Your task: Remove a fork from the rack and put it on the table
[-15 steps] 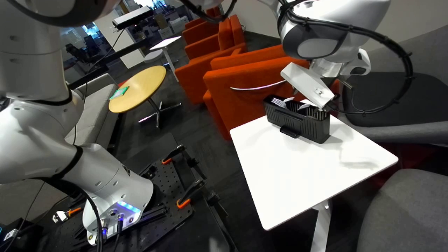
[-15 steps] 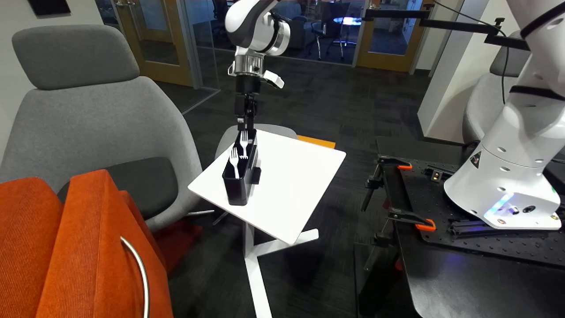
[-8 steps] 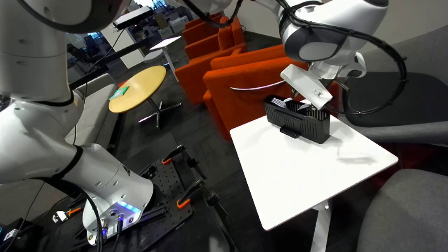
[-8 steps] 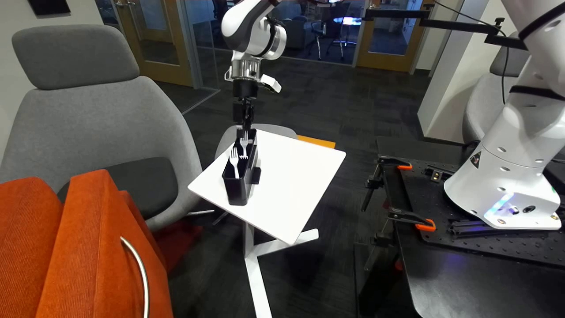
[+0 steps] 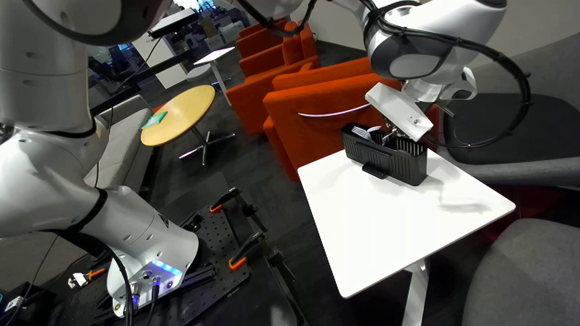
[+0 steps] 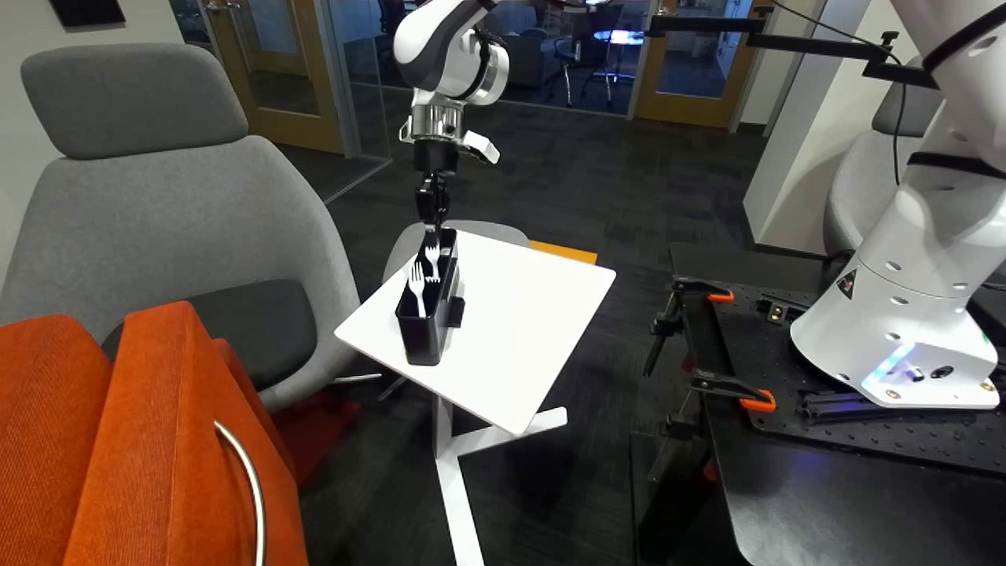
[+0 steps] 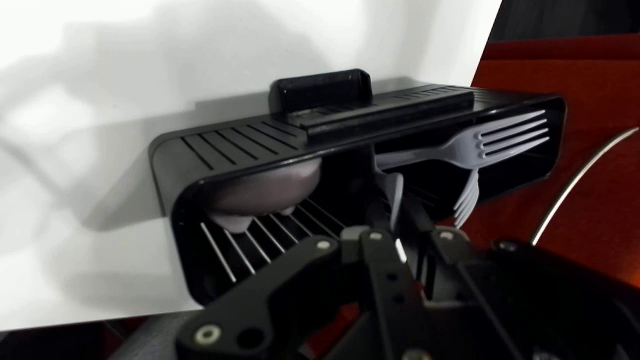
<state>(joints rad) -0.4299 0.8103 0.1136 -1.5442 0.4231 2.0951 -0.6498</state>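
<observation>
The black rack [image 5: 398, 165] stands upright on the white table [image 5: 408, 235], near its edge by the orange chair. My gripper [image 7: 396, 211] reaches down into the rack's opening, its fingers [image 7: 419, 215] drawn together. Between them a pale grey fork [image 7: 395, 199] shows nearly edge-on, its handle down in the rack; the jaws look shut on it. In an exterior view this fork [image 6: 432, 259] leans right at the fingertips. Another fork [image 7: 470, 145] lies tilted toward the rack's far end, with more tines [image 7: 467, 200] beneath. A white wrist housing [image 5: 398, 111] hides most of the gripper in an exterior view.
A rounded pale utensil [image 7: 270, 187], perhaps a spoon bowl, sits in the rack's other end. Beside the table are an orange armchair [image 5: 317, 108] and a grey chair [image 6: 196, 220]. The robot's black bench [image 6: 833, 487] has clamps along its edge.
The arm came down a little in the earlier half second. The jaws, wide before, have come together, and the fork between them has swivelled and shifted slightly. The rack stayed put.
</observation>
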